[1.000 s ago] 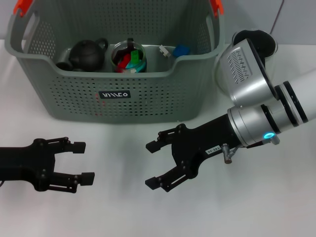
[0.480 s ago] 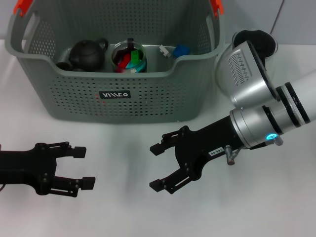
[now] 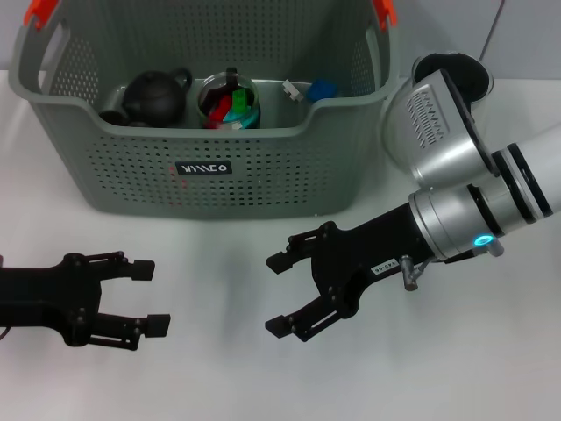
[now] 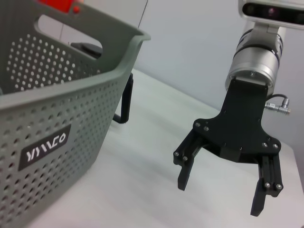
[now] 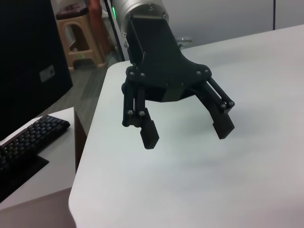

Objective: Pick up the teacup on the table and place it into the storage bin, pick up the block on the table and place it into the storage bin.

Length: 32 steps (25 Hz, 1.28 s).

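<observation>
Grey perforated plastic, the storage bin (image 3: 202, 189) stands at the table's far side and already holds a dark teapot (image 3: 156, 95), a small dark cup (image 3: 114, 114) beside it, a glass of coloured pieces (image 3: 229, 103) and a blue block (image 3: 321, 89). No teacup or block shows on the white table (image 3: 219, 377), so the task looks finished. The left gripper (image 3: 140, 296) and right gripper (image 3: 280, 294) hover with fingers apart over bare tabletop in front of the bin, well apart from each other.
</observation>
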Tool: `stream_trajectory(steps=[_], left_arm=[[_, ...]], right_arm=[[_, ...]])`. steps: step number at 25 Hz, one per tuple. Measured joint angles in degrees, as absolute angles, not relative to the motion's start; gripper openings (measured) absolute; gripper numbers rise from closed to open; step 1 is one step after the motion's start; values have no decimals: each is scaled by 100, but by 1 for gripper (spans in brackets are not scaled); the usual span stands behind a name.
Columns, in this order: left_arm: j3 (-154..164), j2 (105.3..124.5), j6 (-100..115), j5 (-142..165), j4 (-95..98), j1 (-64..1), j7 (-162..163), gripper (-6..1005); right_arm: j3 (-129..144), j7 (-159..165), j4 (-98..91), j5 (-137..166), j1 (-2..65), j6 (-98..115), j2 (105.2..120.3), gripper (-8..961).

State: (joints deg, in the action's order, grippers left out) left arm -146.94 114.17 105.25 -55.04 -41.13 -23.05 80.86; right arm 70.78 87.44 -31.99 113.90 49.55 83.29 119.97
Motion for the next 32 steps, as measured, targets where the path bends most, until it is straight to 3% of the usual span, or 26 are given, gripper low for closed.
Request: stream_trajectory(steps=[16,27,32], left_arm=[[-14428,11512,10595,-5456,-4047,-2728,8033,959],[-14132,11567,10298,-5453,-3776,-3394,8055,959],[-14123,11576,10218,-5454,-3689,-3434,8041,959]], right_arm=[[6846,8778,-3569,11378,4681,8805,11894,944],[6390,8788,-3657,11383,4141,9416,11475,945],[6322,8798,-3697,11383,4056,9520,11402,945]])
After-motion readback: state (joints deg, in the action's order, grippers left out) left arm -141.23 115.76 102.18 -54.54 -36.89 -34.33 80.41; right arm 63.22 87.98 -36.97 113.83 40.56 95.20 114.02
